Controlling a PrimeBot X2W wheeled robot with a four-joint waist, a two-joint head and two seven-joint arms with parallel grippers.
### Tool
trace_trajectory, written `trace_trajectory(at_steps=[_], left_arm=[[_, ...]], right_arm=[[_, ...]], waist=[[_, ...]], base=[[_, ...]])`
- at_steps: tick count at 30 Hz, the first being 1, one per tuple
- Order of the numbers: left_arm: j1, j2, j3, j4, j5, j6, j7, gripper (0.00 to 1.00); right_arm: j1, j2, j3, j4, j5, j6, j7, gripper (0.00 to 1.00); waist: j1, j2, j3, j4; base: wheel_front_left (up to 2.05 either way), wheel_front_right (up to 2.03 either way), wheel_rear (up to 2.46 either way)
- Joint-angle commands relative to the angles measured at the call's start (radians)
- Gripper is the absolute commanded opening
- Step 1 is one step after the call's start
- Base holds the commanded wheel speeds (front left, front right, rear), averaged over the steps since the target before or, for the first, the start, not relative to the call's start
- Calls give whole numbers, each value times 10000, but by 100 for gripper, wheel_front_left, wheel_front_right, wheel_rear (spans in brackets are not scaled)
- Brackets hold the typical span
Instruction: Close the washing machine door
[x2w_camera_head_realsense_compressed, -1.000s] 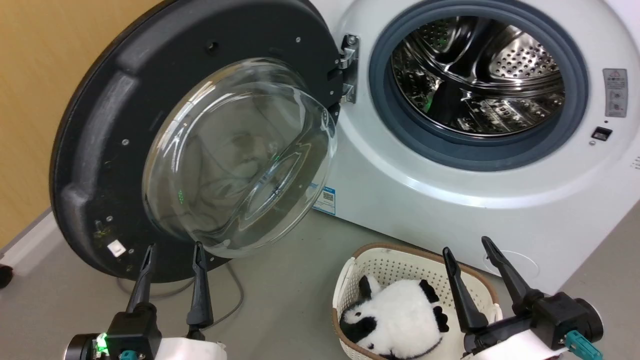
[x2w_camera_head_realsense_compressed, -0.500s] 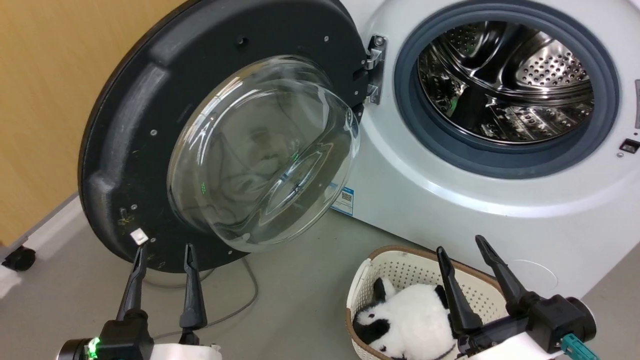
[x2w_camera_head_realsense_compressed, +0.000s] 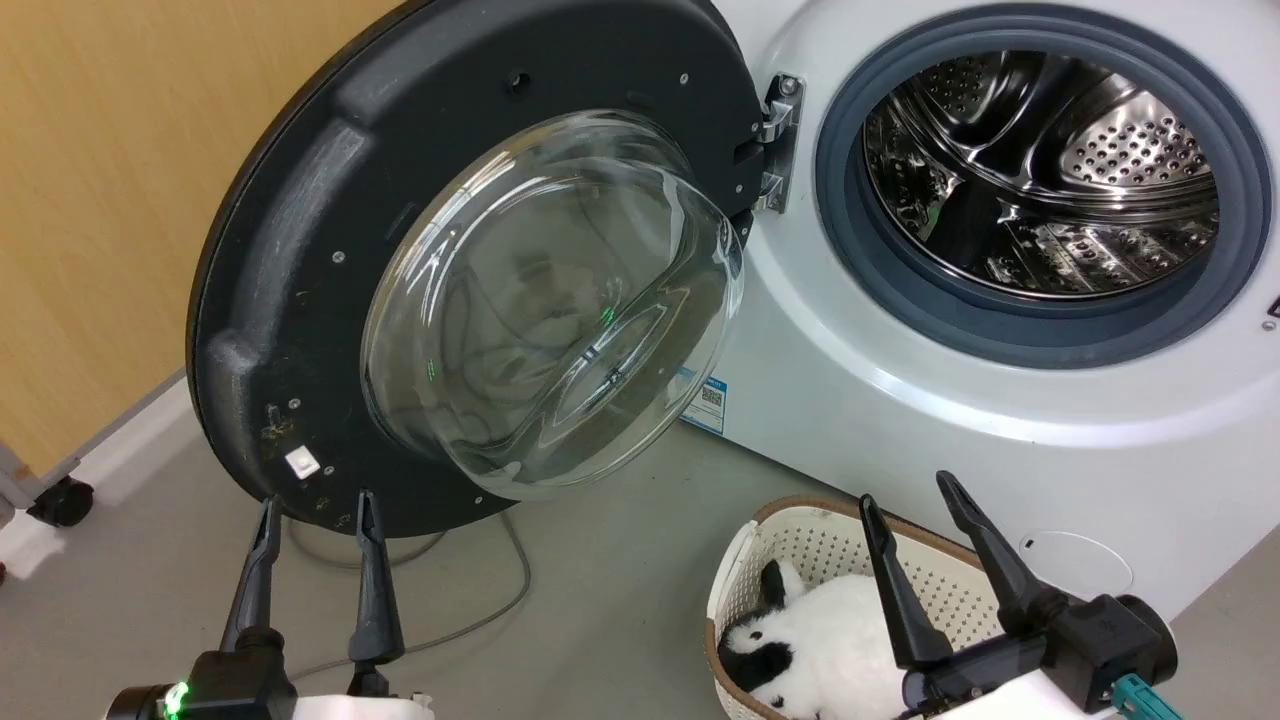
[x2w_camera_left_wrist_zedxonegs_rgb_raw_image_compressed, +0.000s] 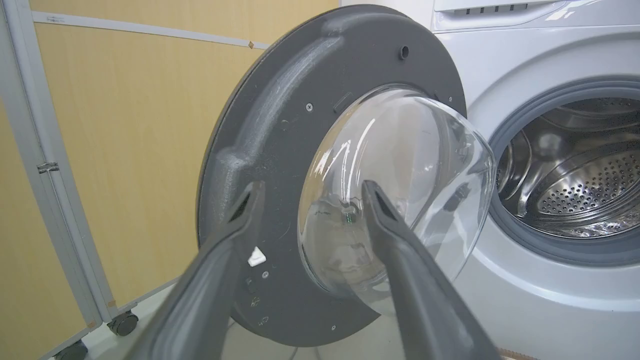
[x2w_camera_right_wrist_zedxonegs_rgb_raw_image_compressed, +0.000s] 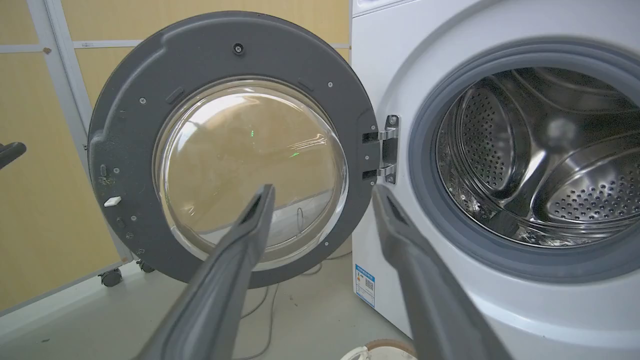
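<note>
Door (x2w_camera_head_realsense_compressed: 300, 250) hangs wide open; left end effector (x2w_camera_head_realsense_compressed: 316, 500), spread and empty, points at its rim, likely to push.

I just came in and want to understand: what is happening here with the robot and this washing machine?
A two-armed robot faces a white washing machine whose door stands wide open on its hinge, exposing the steel drum. The left gripper is open, its tips near the door's lower edge; contact is not visible. The right gripper, also open, hangs above a basket holding a panda plush. Nothing is gripped, and the door is not yet closed.
</note>
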Motion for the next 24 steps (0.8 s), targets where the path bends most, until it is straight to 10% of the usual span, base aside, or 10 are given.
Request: trace_trajectory(at_steps=[1, 5, 6, 7, 24], left_arm=[[89, 5, 46, -41, 39, 0, -55, 100], [120, 5, 76, -43, 28, -25, -55, 100], [124, 5, 91, -45, 0, -35, -55, 67], [139, 4, 96, -7, -103, -90, -55, 4], [-2470, 1640, 3538, 135, -1723, -1980, -55, 0]], right_arm=[[-61, 22, 25, -14, 53, 8, -45, 100], [-35, 22, 41, -18, 40, 8, -45, 100], [-28, 22, 44, -23, 33, 8, -45, 100], [-20, 22, 44, -30, 24, 8, -45, 100], [-69, 3, -78, -284, -532, 8, -45, 100]], waist=[[0, -1, -9, -7], [0, -1, -24, -13], [0, -1, -26, -14], [0, -1, -25, -13], [0, -1, 899, -797]], base=[[0, 0, 0], [0, 0, 0], [0, 0, 0], [0, 0, 0], [0, 0, 0]])
